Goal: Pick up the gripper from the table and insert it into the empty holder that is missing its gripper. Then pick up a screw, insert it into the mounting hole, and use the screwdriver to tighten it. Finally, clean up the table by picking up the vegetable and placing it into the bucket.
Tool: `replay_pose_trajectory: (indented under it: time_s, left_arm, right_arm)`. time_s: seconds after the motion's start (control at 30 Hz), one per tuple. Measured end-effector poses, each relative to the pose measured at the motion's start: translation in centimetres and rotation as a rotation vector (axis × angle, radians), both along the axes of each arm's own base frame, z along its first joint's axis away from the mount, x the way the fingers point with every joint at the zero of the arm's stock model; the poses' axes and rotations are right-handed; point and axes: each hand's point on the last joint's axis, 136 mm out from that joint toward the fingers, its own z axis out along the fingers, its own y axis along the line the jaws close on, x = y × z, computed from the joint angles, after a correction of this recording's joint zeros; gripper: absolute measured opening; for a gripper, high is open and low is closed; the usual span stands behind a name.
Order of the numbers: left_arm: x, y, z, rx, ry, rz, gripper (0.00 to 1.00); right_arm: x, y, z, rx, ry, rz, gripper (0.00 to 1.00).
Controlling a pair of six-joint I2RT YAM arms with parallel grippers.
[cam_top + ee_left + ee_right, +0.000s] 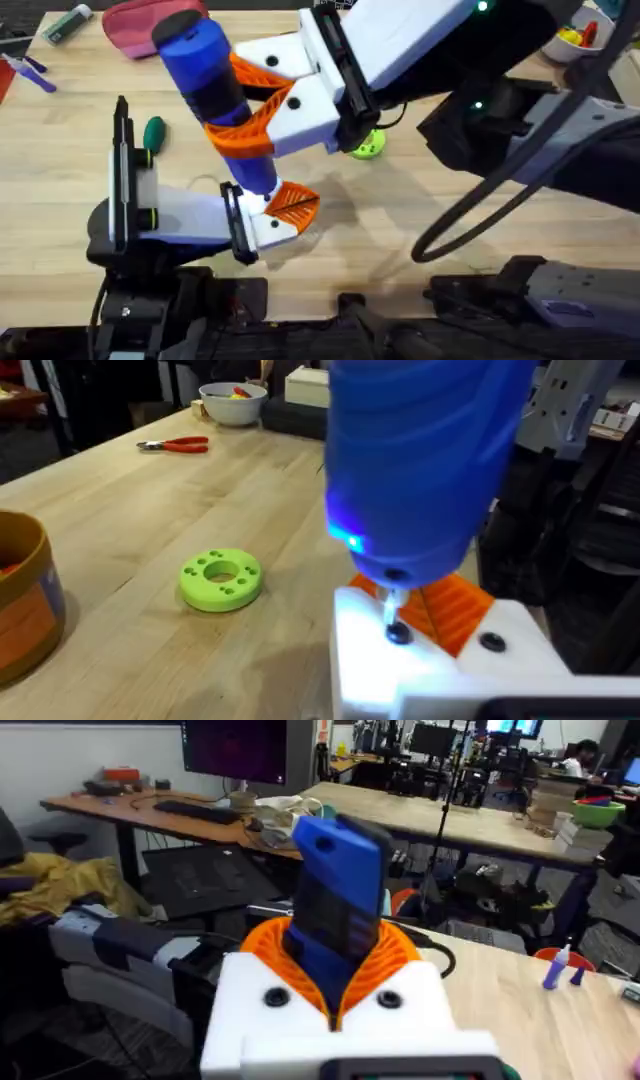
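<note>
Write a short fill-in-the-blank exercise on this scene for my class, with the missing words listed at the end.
1. The right gripper holds the ____ screwdriver.
2. The screwdriver's silver bit points down onto a ____ finger mount.
3. The holed disc on the table is bright ____.
4. Red-handled ____ lie near the white bowl.

Missing words: blue; white; green; pliers
</note>
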Motion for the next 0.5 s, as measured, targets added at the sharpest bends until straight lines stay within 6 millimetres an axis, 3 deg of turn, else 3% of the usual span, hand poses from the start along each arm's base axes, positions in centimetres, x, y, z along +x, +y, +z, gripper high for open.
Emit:
replay_pose_trajectory:
  time_s: [0.5]
  left_arm:
    - [-0.06,-0.02,0.00,0.000,0.001,-0.003,0.020]
  right_arm:
    - [-0.48,0.16,-0.03,-0.001,-0.001,0.016,0.023]
